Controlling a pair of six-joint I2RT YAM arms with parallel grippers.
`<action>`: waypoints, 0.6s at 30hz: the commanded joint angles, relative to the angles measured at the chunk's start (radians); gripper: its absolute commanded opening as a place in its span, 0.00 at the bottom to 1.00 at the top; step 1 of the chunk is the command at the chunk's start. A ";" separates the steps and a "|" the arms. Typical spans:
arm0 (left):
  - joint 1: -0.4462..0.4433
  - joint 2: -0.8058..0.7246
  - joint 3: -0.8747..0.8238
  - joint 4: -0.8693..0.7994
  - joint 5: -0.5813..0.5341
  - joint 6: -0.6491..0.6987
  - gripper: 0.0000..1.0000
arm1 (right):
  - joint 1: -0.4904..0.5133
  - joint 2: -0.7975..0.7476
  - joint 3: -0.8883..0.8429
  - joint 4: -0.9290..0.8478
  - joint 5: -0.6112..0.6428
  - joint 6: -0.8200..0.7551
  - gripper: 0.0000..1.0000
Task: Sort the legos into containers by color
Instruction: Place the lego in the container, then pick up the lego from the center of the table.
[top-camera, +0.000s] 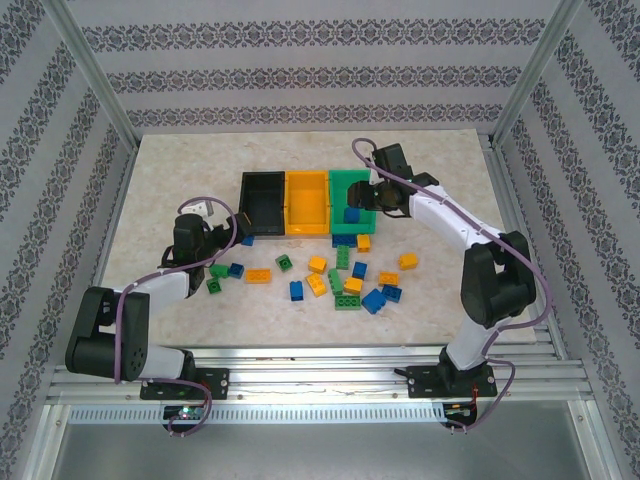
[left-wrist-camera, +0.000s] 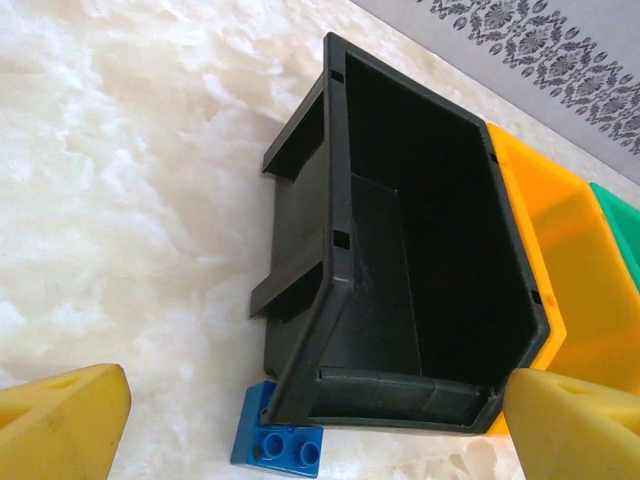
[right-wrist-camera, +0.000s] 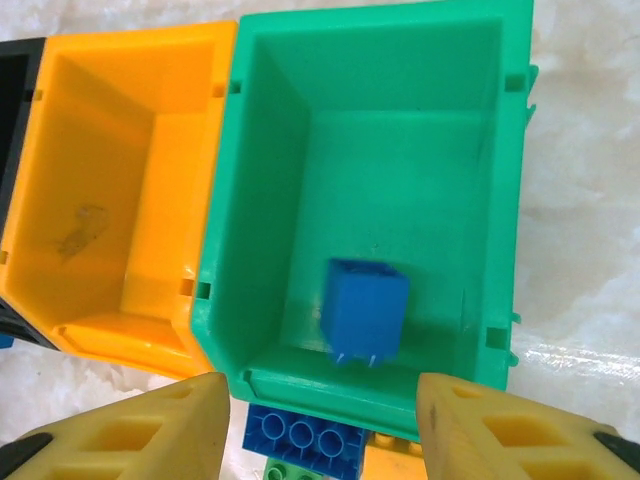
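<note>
The right tool (right-wrist-camera: 320, 400), fingers apart, hangs over the green bin (right-wrist-camera: 400, 60) with 1 blurred blue lego (right-wrist-camera: 363, 310) inside: a release, I judge; next, fetch another from the bench (top-camera: 170, 180). The left tool (left-wrist-camera: 320, 415) gapes wide by the black bin (left-wrist-camera: 420, 250). 3 bins; about 20 loose legos (top-camera: 317, 285): roughly 7 blue, 6 green, 7 yellow-orange.

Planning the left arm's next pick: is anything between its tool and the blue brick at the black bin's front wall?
Nothing visible lies between them. The open left tool hangs above the blue brick, which sits close against the black bin, so that wall crowds one side.
</note>
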 joint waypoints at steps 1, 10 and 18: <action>-0.013 0.009 0.004 -0.018 -0.018 0.014 0.97 | 0.008 -0.024 -0.055 -0.012 0.002 0.006 0.54; -0.016 0.058 0.022 0.005 0.001 0.003 0.97 | 0.035 -0.202 -0.311 -0.043 0.012 0.000 0.54; -0.016 0.060 0.016 0.022 0.001 0.000 0.97 | 0.163 -0.190 -0.367 -0.011 -0.014 0.048 0.54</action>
